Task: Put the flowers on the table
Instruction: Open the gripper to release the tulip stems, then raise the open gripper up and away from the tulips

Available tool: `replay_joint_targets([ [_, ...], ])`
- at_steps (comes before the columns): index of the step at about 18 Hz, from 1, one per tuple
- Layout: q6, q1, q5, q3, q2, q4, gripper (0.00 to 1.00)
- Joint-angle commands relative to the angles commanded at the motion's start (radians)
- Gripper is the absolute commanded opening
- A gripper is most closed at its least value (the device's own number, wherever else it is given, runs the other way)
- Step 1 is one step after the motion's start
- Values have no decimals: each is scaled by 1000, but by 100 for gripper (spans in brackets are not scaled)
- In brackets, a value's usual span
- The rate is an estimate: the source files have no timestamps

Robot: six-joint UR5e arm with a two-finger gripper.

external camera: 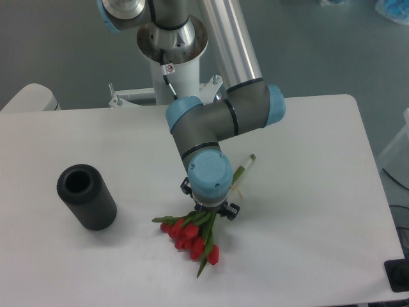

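Overhead, a grey and pale-blue jointed robot arm (220, 118) reached down over a large white matte surface with rounded corners (319, 192). Its end effector (211, 210) pointed straight down at the middle of a small bunch of red tulips with long green stems and leaves (192, 238). The red heads fanned out toward the front edge of the surface, and the pale stem ends poked out behind the wrist, toward the back right. The bunch seemed to lie flat on the surface or only just above it; I could not tell which, because the wrist hid the point of contact. The fingers were open, not clenched on the stems.

Well apart to the left stood a black ribbed cylinder with its open end (86, 196) up, with no flowers in it.

By my judgement the task was nearly finished: the tulips were down at the surface, and what remained was lifting the arm clear.
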Motion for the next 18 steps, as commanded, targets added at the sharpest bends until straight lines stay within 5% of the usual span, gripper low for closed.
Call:
replay_joint_targets([
  [12,80,46,-17,34,41,28,100],
  [18,247,72,-41,54,58,22,100],
])
